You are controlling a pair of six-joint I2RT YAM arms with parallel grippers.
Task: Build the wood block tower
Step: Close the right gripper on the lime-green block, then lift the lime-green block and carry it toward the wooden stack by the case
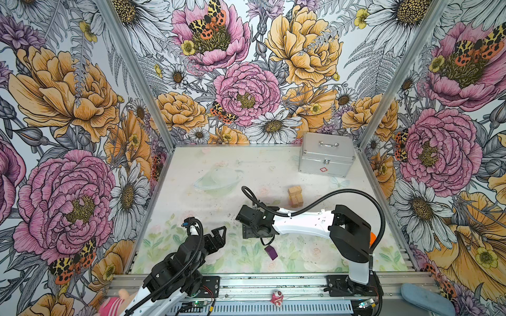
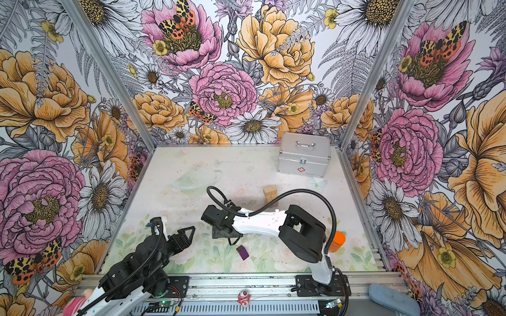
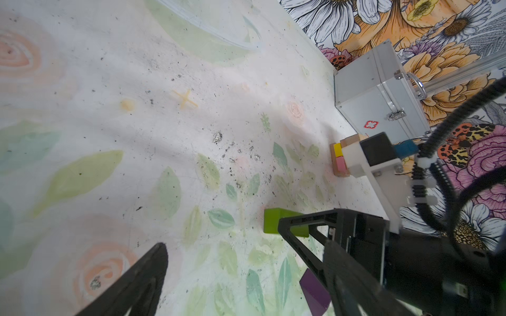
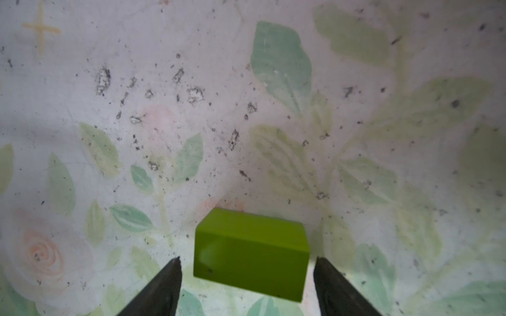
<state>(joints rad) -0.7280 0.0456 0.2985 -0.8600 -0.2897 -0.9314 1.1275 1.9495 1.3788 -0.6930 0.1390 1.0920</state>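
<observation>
The wood block tower [image 1: 295, 197] [image 2: 271, 194] stands low behind my right arm; the left wrist view shows yellow and pink ends on the tower [image 3: 339, 161], part hidden by the right wrist's camera mount. A lime-green block [image 4: 250, 254] [image 3: 273, 223] lies flat on the mat. My right gripper [image 4: 247, 270] [image 1: 247, 235] [image 2: 219, 234] is down over it, open, one finger on each side with gaps. A purple block [image 1: 271, 252] [image 2: 243, 252] [image 3: 315, 292] lies nearer the front. My left gripper [image 3: 245, 243] [image 1: 221, 232] [image 2: 190, 231] hovers open and holds nothing.
A silver metal case [image 1: 325, 157] [image 2: 304, 156] [image 3: 377, 101] stands at the back right corner. An orange bottle [image 2: 336, 240] sits behind the right arm's elbow. Flowered walls close in three sides, and an aluminium rail [image 1: 273, 284] runs along the front.
</observation>
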